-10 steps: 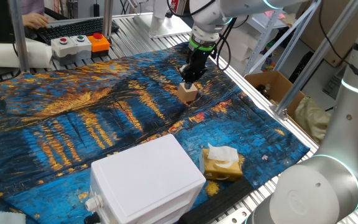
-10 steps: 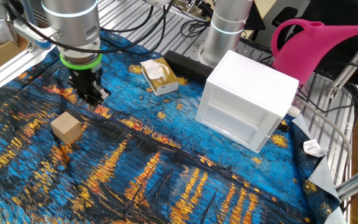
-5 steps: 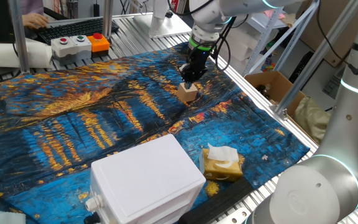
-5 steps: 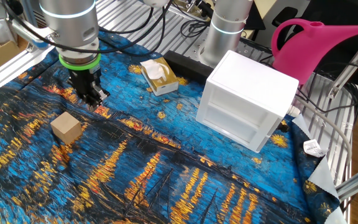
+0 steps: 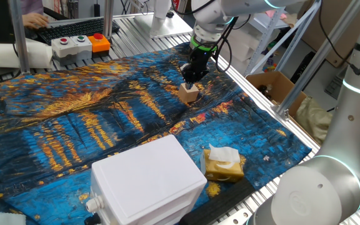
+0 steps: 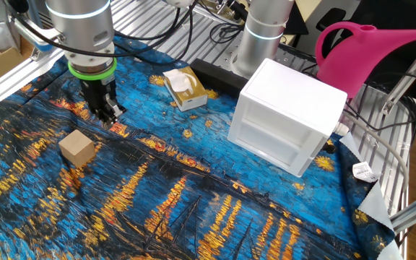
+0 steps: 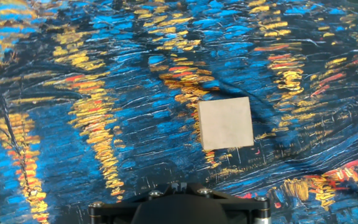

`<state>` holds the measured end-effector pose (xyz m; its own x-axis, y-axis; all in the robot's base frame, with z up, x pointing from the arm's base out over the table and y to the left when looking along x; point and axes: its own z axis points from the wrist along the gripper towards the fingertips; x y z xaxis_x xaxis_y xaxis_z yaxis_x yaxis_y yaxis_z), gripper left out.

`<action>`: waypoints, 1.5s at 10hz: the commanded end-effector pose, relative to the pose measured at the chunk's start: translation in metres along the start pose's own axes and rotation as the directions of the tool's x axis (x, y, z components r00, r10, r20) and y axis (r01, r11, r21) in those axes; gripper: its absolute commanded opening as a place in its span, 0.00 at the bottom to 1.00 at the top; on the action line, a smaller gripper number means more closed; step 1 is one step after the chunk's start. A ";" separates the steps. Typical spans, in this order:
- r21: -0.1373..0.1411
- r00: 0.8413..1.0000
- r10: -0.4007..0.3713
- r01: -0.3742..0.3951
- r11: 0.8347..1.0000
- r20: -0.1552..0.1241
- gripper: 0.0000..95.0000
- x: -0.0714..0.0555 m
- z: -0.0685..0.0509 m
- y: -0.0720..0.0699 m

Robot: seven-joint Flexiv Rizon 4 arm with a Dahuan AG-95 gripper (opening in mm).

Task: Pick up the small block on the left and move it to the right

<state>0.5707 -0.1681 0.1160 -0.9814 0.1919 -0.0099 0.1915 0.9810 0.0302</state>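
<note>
End effector (image 6: 107, 115) nr 1 small block (image 6: 76, 149)

Bright, even overhead light; soft shadows, sharp focus, no glare.

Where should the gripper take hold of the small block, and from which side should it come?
Probably from straight above, closing on two opposite side faces of the small block. It sits flat on the painted cloth with free space all around, and its flat, parallel sides suit two fingers. The gripper hangs above the cloth, beside the block.
</note>
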 end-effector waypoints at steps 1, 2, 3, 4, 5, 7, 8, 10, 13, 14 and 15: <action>0.000 1.000 -0.026 0.026 1.000 0.001 0.00 -0.001 0.000 -0.001; -0.001 1.000 -0.031 0.031 1.000 0.004 0.00 -0.001 0.000 -0.001; -0.001 1.000 -0.029 0.029 1.000 0.004 0.00 -0.002 0.000 -0.002; -0.001 1.000 -0.029 0.029 1.000 0.006 0.00 -0.005 0.000 -0.003; -0.001 0.999 -0.033 0.033 0.999 0.009 0.00 -0.010 0.000 -0.007; -0.001 0.998 -0.060 0.061 0.998 0.010 0.00 -0.023 -0.002 -0.014; -0.001 0.997 -0.076 0.076 0.997 0.010 0.00 -0.030 -0.003 -0.019; -0.003 0.996 -0.093 0.093 0.996 0.010 0.00 -0.045 0.000 -0.030; -0.003 0.994 -0.110 0.110 0.994 0.011 0.00 -0.056 0.003 -0.040; -0.002 0.992 -0.128 0.128 0.992 0.011 0.00 -0.062 0.005 -0.046; -0.001 0.990 -0.139 0.139 0.990 0.012 0.00 -0.065 0.006 -0.050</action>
<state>0.6255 -0.2310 0.1090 -0.9982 0.0535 -0.0283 0.0526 0.9981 0.0307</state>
